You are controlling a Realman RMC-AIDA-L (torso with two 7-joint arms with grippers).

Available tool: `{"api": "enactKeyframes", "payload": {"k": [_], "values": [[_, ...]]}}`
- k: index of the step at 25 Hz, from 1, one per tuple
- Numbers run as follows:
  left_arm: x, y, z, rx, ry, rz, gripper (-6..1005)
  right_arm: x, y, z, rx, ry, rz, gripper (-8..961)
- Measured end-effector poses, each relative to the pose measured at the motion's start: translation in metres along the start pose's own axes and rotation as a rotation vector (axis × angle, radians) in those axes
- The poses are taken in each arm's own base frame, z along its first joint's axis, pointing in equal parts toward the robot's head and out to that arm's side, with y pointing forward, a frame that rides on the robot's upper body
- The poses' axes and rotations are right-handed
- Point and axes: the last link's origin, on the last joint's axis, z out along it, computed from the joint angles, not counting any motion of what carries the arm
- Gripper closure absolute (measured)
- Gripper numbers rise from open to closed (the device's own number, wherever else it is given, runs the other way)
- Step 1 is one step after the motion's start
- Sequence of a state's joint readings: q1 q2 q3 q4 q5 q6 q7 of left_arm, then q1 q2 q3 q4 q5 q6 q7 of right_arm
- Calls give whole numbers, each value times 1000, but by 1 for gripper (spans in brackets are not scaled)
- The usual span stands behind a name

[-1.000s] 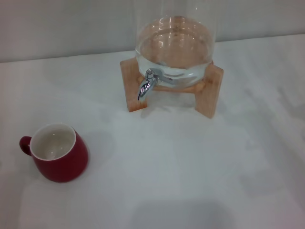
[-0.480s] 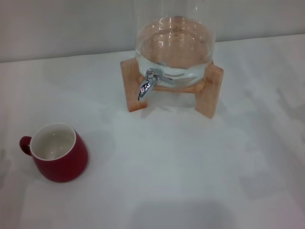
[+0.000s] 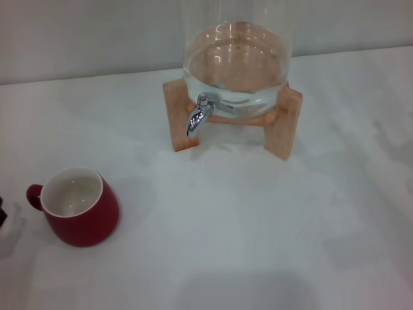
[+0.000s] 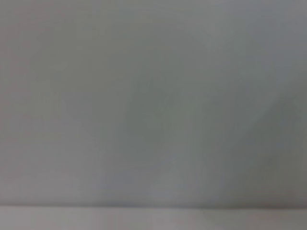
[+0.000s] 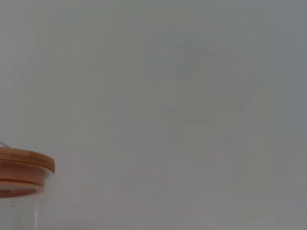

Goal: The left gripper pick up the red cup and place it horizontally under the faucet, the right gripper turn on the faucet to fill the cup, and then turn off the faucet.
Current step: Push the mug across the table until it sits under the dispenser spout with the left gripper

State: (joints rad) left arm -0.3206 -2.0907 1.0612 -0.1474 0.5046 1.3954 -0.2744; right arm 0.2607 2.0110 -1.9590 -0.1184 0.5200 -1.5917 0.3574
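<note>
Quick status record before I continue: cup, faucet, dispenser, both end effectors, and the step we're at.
red cup: upright on the table, front left, handle toward the robot's left, looks empty
faucet: on the glass dispenser, no stream visible
dispenser: on a wooden stand, partly filled with water, wooden lid
left end effector: only a dark tip at the head view's left edge, left of the cup, apart from it
right end effector: not in view
step: cup not yet picked up
</note>
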Motion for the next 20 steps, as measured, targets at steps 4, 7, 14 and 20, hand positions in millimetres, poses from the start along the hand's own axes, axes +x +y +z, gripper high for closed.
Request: {"api": "enactKeyframes", "payload": {"k": [4,7,14,20], "values": [[-3,2,3,-14,-26,12,147,0,0,0,-1,-1,0,81],[-4,5,6,-33,-35,19,147,0,0,1,-2,-2,0,81],[-3,7,7,-44,-36,23,148,0,0,1,-3,-2,0,80],[-4,8,7,-52,-40,25,149,0,0,1,-2,-1,-1,80]]}}
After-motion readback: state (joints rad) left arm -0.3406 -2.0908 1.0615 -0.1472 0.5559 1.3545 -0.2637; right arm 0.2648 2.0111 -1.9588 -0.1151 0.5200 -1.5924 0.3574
